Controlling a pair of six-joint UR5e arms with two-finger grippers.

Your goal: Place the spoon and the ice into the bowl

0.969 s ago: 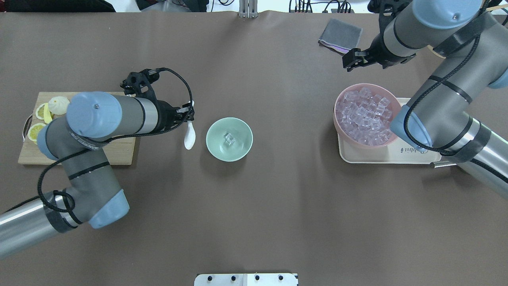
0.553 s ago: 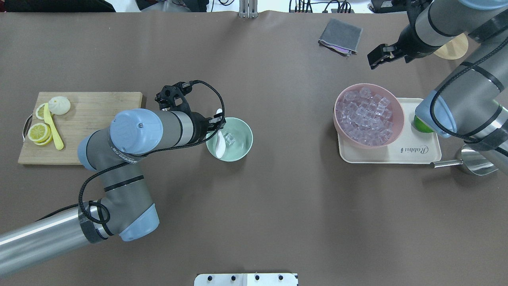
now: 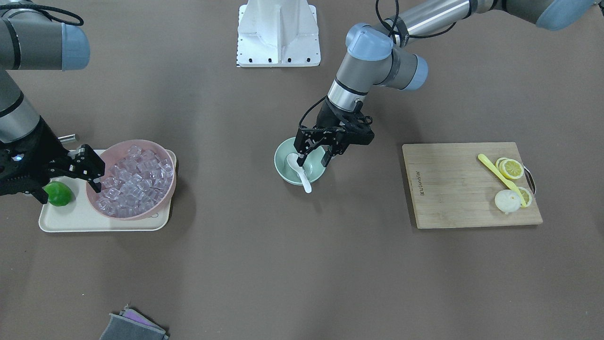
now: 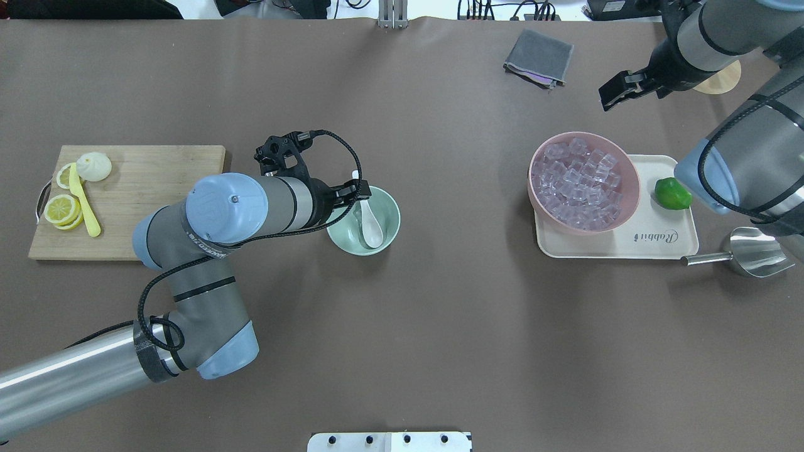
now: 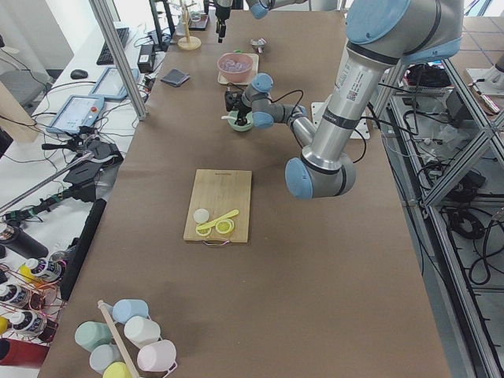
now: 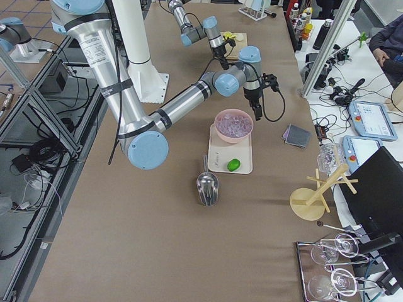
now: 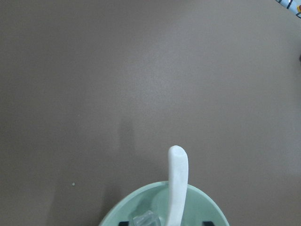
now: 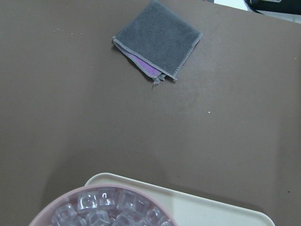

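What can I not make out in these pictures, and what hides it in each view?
- The ice in the bowl: the left gripper covers it in the front-facing view, and the spoon overlaps it in the overhead view. The left wrist view shows one cube, cut by the bottom edge.
- The steel scoop: in the front-facing view the right arm hides all but its handle tip.

Bright, even overhead light; soft shadows beside the bowl (image 4: 391,215); sharp focus.
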